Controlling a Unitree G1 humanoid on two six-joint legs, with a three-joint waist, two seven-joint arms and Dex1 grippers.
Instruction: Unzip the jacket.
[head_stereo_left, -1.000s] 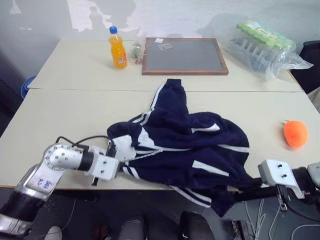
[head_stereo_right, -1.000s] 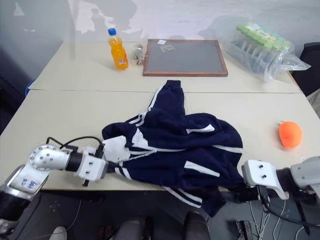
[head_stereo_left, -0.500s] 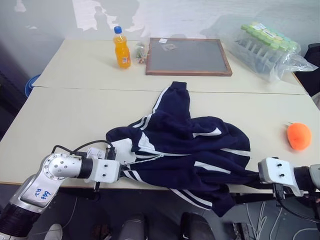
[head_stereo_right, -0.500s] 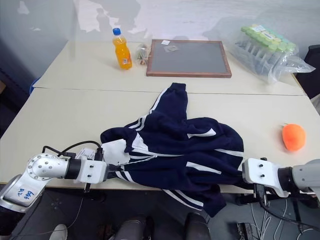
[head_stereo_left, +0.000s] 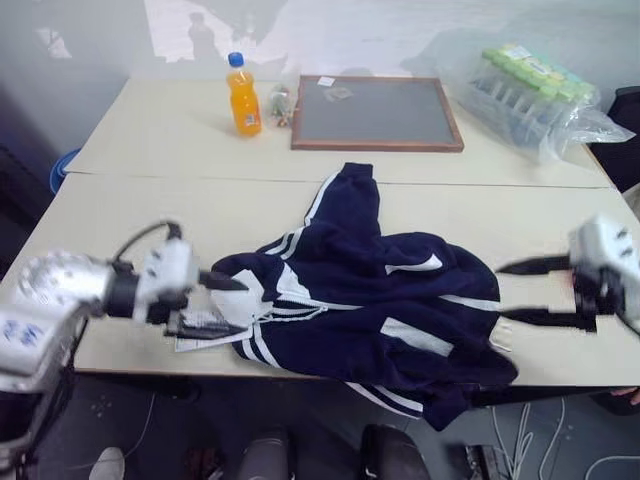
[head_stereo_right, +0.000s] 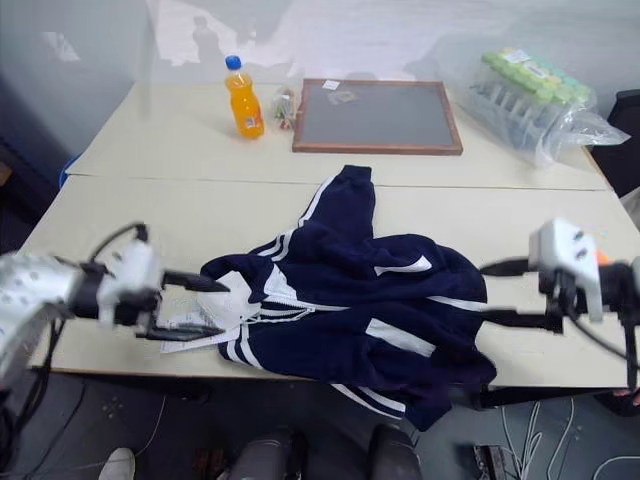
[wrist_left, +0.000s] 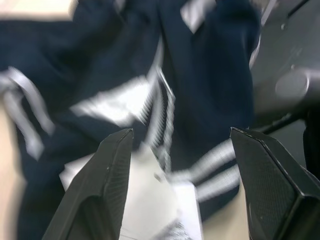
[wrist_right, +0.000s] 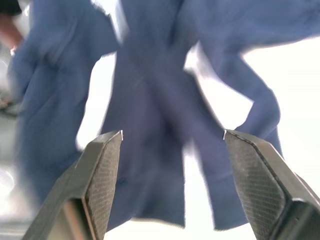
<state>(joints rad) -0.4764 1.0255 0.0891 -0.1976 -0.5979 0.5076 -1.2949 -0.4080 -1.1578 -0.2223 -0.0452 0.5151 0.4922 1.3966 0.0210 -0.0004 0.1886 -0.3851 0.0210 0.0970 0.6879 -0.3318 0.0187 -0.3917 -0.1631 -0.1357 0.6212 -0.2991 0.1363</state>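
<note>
Now one navy track jacket (head_stereo_left: 370, 300) lies crumpled at the near table's (head_stereo_left: 120, 215) front edge. Two grippers flank it, left gripper (head_stereo_left: 225, 305) and right gripper (head_stereo_left: 520, 290), both spread apart, empty. One orange soda bottle (head_stereo_left: 240, 95) stands behind.

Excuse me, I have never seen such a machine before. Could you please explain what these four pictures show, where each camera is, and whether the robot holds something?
It is a humanoid robot with two arms. Two pictures come from cameras in its head, looking down at a table. Two come from its wrists, looking along each arm's black fingers. On the table lie a navy jacket, an orange bottle, a framed board, a bag of green-capped bottles and an orange ball. The left pincer and right pincer are both open, beside the jacket, holding nothing.
</note>
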